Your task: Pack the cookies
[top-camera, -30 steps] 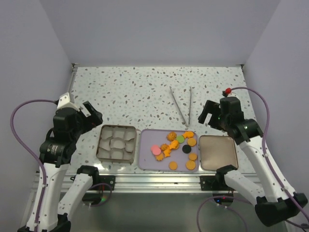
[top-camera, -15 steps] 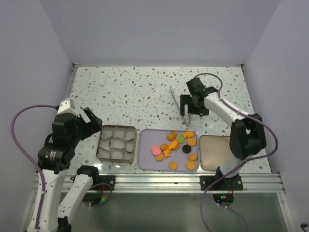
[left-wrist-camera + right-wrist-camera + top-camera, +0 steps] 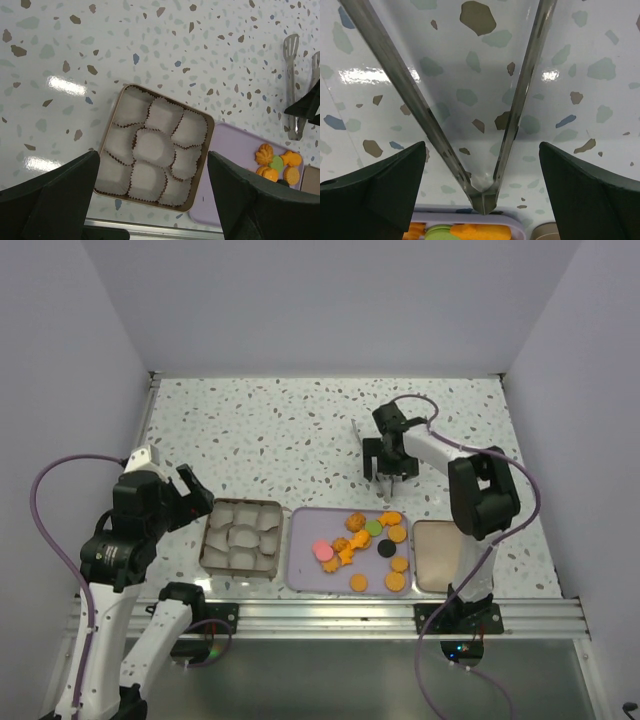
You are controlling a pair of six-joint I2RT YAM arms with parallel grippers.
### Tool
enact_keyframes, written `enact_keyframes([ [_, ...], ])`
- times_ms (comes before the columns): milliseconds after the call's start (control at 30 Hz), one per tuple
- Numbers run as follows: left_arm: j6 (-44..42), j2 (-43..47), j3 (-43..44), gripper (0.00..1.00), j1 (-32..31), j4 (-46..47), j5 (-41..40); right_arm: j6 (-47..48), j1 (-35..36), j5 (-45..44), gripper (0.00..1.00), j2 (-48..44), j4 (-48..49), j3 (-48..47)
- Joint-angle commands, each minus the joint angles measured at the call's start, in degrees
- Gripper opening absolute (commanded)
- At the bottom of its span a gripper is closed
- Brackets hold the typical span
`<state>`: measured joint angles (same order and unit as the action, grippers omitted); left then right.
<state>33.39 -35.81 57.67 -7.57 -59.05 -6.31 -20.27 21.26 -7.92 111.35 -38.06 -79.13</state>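
Observation:
The cookies (image 3: 362,540), mostly orange discs and star shapes plus a pink, a green and a black one, lie on a lavender tray (image 3: 305,565). Metal tongs (image 3: 358,436) lie on the table just behind the tray. My right gripper (image 3: 385,464) is open and low over the tongs. In the right wrist view my right gripper (image 3: 482,187) straddles the tongs (image 3: 484,192) near their hinge without touching them. Cookies (image 3: 470,234) show at the bottom edge. My left gripper (image 3: 192,500) is open and empty. In the left wrist view my left gripper (image 3: 152,197) hovers above the box of white paper cups (image 3: 156,149).
The cup box (image 3: 240,535) stands left of the tray. A brown tin lid (image 3: 440,558) lies right of the tray. The left wrist view also shows the tongs (image 3: 294,85) and some cookies (image 3: 277,164) at the right. Grey walls enclose the speckled table.
My right arm has moved down and to the left, low over the tongs. My left arm has shifted only slightly.

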Motion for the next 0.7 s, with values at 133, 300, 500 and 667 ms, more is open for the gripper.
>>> enact_keyframes([
  [133, -0.87, -1.01, 0.69, 0.93, -0.16, 0.25, 1.12, -0.38, 0.1, -0.6, 0.96, 3.52, 3.69, -2.69],
  [300, -0.87, -1.63, -0.1, 0.93, -0.16, 1.04, 1.21, -0.73, 0.01, -0.25, 0.61, 5.02, 4.4, -2.78],
  [500, -0.43, -2.33, -0.98, 0.92, -0.16, 3.4, 2.17, -0.03, 0.01, -0.34, 0.38, 4.32, 3.17, -3.57],
  [667, -0.87, -4.17, -0.37, 0.92, -0.16, 5.08, 2.53, 1.37, 0.1, 0.19, 0.33, 0.98, -1.57, -9.09],
])
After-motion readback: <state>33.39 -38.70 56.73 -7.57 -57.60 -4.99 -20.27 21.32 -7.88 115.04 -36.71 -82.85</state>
